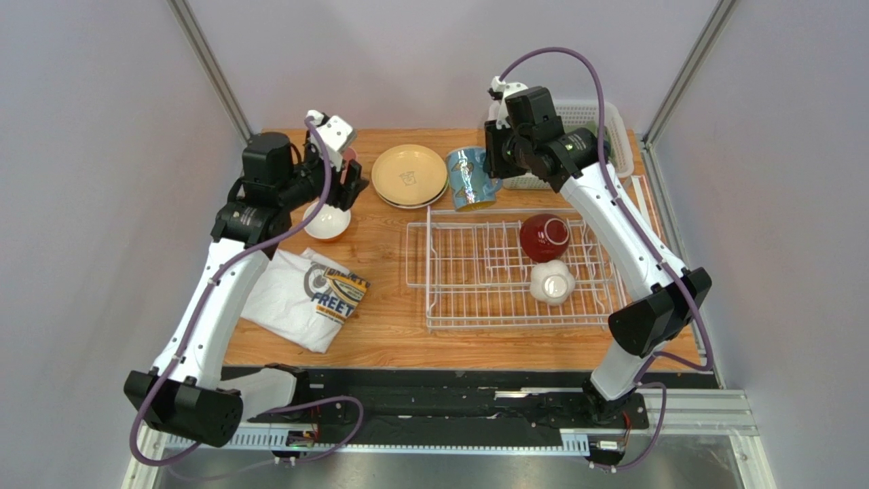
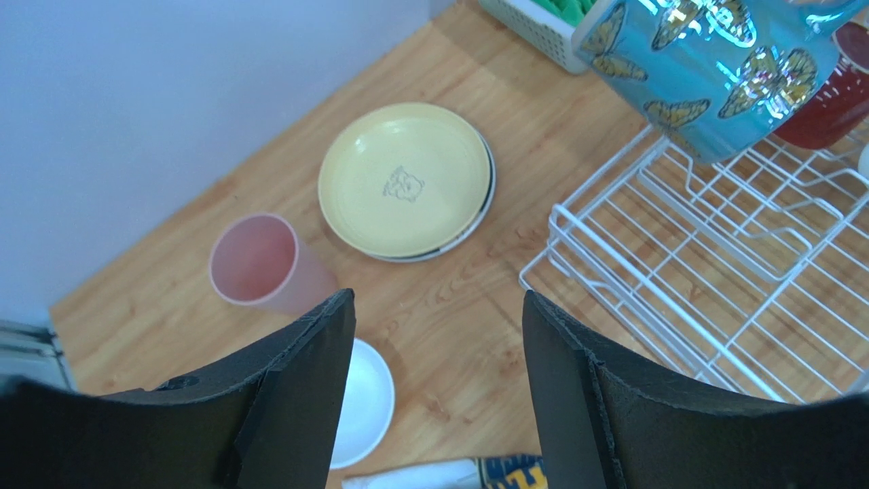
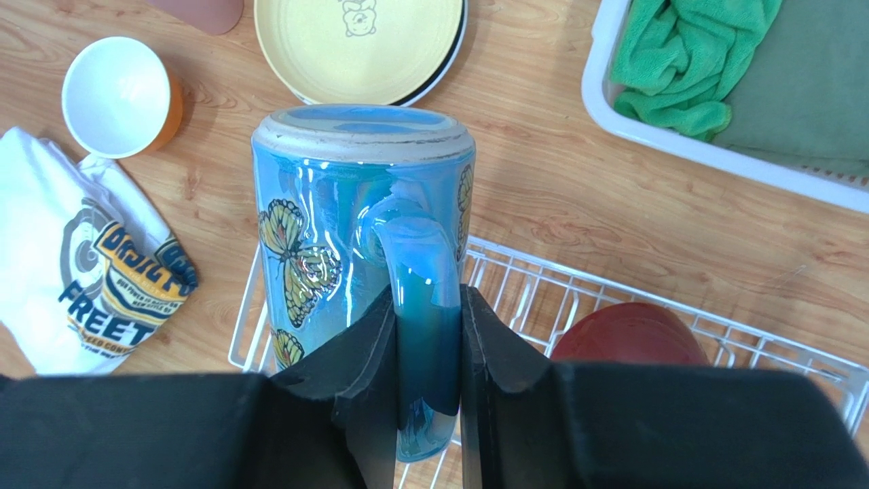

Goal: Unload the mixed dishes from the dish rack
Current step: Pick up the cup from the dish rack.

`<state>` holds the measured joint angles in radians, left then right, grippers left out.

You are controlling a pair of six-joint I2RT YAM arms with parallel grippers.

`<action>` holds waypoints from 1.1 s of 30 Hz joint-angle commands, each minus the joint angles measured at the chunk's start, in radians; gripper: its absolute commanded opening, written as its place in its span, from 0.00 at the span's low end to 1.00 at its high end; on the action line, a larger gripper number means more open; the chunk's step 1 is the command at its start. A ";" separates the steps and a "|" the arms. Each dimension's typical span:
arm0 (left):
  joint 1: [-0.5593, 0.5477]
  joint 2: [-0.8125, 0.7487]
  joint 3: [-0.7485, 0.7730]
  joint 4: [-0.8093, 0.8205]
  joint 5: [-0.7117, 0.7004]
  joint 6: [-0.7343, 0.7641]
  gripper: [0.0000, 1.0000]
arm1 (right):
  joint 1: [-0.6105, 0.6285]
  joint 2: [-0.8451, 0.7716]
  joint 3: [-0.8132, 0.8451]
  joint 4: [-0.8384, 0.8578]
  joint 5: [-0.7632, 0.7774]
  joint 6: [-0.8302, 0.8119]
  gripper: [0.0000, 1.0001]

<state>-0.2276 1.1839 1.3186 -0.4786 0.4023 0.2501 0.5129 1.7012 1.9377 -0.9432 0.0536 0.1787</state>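
Right gripper (image 3: pixel 426 306) clamped on the light-blue mug (image 3: pixel 316 204), I'm aiming to lower it gently beside the plates (image 3: pixel 357 46), by the table (image 3: pixel 571 153) far edge.

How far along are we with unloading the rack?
Done: the plates, pink cup and orange bowl sit on the table outside the dish rack. In hand: the right gripper holds the blue mug by its handle. Left: dark red bowl and small white bowl, both in the rack. The left gripper is open and empty.
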 commanded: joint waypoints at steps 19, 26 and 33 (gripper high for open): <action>-0.656 0.002 -0.214 0.520 -0.720 0.374 0.69 | -0.113 0.074 0.184 0.070 -0.308 0.179 0.00; -0.746 0.082 -0.170 0.514 -0.792 0.333 0.68 | -0.117 0.051 0.141 0.099 -0.359 0.203 0.00; -0.828 0.125 -0.160 0.526 -0.826 0.333 0.68 | -0.131 0.037 0.132 0.103 -0.380 0.214 0.00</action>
<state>-1.0149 1.2987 1.1061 -0.0059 -0.3786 0.5827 0.3931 1.7988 2.0575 -0.9737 -0.2630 0.3481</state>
